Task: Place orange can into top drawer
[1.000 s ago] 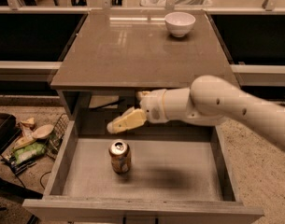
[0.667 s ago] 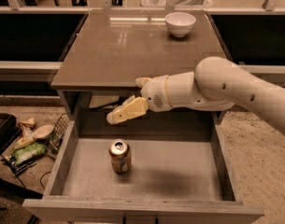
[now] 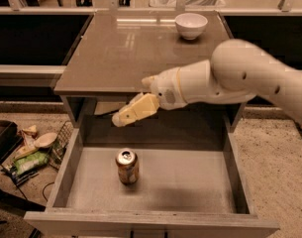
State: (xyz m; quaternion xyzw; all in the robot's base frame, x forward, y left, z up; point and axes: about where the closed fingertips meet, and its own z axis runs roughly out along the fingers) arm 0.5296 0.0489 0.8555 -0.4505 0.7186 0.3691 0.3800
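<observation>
**Standing upright in the open drawer, the orange can is free of the gripper**

The orange can [image 3: 126, 166] rests on its base on the pale bottom of the top drawer [image 3: 190, 185], left of the middle and roughly halfway between front panel and back. Its silver top with the pull tab faces up. Nothing touches it.

The drawer is pulled well out from under the brown tabletop [image 3: 116, 53], with its thick side walls and light front panel in full view.

The gripper [image 3: 130, 101] hangs above the back of the drawer, just under the table's front edge, higher than the can and clear of it. Its cream fingers [image 3: 136, 110] are spread apart and hold nothing; the lower one slants down to the left. The white arm [image 3: 249, 73] reaches in from the right, crossing the table's front right corner.

A white bowl [image 3: 191, 25] sits at the far right of the tabletop, well apart from the gripper. On the floor to the left of the drawer lies a small heap of packets [image 3: 26, 157].
</observation>
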